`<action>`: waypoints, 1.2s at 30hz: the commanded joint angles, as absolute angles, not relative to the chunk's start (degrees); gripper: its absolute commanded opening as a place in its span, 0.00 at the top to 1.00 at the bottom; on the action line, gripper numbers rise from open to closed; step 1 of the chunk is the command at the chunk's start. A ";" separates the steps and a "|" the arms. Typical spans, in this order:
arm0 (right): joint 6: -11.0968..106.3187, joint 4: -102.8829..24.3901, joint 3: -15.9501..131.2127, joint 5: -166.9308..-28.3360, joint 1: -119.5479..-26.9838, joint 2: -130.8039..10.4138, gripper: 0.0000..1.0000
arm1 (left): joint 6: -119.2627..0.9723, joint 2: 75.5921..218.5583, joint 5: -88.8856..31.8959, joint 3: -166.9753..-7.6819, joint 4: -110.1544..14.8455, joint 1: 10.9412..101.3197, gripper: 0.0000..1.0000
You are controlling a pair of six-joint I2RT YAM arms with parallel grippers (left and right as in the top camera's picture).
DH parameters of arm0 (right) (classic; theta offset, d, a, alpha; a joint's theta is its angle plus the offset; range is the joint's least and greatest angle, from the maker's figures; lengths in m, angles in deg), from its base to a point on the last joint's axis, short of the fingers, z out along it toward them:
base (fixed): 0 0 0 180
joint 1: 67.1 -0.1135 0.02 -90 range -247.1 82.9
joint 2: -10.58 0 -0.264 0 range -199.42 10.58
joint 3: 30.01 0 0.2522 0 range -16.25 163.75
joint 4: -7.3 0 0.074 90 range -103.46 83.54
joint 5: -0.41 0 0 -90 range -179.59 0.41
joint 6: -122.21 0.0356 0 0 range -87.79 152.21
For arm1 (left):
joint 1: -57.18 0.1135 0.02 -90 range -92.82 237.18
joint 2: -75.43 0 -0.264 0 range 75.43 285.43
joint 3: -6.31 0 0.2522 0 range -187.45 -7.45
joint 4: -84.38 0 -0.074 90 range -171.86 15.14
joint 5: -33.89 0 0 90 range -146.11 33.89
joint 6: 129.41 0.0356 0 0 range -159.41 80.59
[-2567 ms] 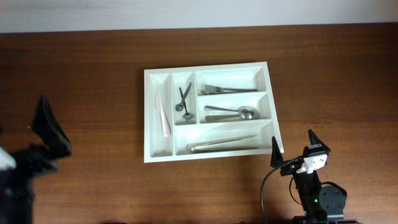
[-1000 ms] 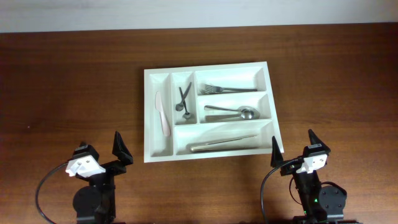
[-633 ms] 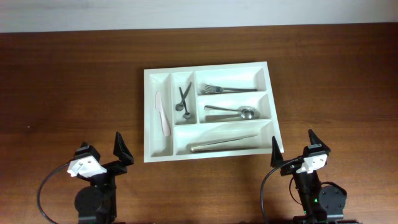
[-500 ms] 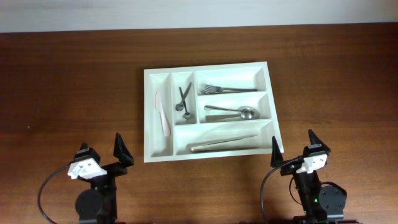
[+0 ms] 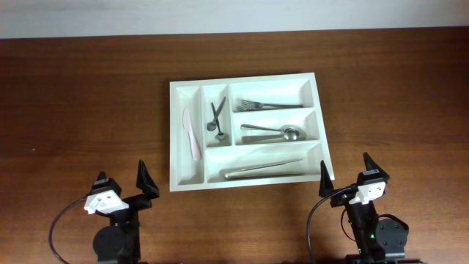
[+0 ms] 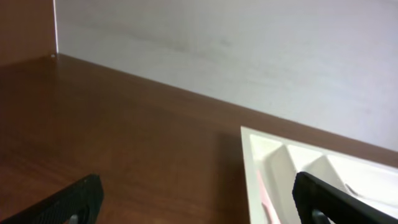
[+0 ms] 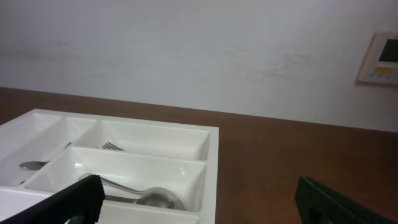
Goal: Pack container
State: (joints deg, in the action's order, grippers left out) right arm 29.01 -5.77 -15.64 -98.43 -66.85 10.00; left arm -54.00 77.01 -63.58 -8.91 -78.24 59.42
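Overhead, one five-compartment container [image 5: 249, 184], one fork [image 5: 271, 105], several spoons [image 5: 272, 133], one pale knife [image 5: 192, 135], left fingers [image 5: 146, 183] apart, right fingers [image 5: 325, 180] apart.

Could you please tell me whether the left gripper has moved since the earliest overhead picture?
Yes. The left gripper has swung rightward from the far left of the view and now sits open, just beyond the white tray's near-left corner.

Reads as a robotics lab or test room, not a home kitchen. Plain white wall [image 7: 186, 56] with a small control panel [image 7: 380, 59] mounted on it, behind a dark wood-grain table [image 5: 88, 95]. Left arm [image 5: 111, 238] and right arm [image 5: 377, 233] at the near edge, 2 in all, a black cable [image 5: 308, 224] looping beside the right one. Household items: a white cutlery tray [image 5: 242, 80] and the cutlery in it.
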 commanded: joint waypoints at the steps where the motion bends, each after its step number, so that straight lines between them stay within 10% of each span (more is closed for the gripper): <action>1: 29.29 -5.62 -15.93 -97.78 -67.38 10.39 0.01 | -52.95 76.14 -62.74 -7.92 -77.98 59.57 0.01; 36: 29.29 -5.62 -15.93 -97.78 -67.38 10.39 0.01 | -39.77 76.20 -58.44 -7.99 -77.33 59.59 0.01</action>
